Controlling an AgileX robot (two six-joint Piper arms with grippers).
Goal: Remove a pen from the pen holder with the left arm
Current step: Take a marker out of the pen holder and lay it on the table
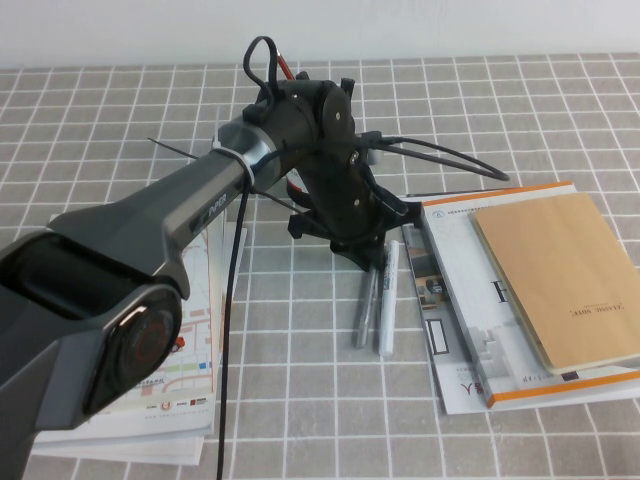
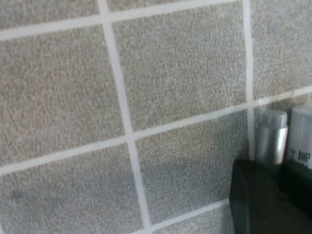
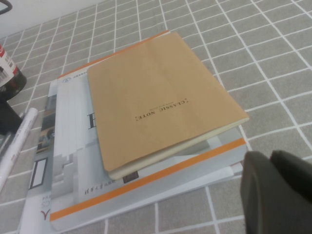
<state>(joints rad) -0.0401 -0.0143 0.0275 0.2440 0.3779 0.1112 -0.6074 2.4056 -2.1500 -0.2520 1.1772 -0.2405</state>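
L arm reaches across the mid tiled counter (image 1: 300, 400). The left gripper (image 1: 368, 258) sits low, right at the far ends of 2 pens lying flat side by side: silver pen (image 1: 366, 308) & white pen (image 1: 388, 300), nearly touching, just left of the book stack. Can't tell if the left gripper is spread or pinching a pen. Brown notebook (image 1: 560, 275) lies on a white-orange book (image 1: 455, 340) at right. Map leaflet (image 1: 190, 380) lies under the arm at left. Right gripper (image 3: 278, 195) hovers near the stack's corner over bare tiles; its state can't be told either.
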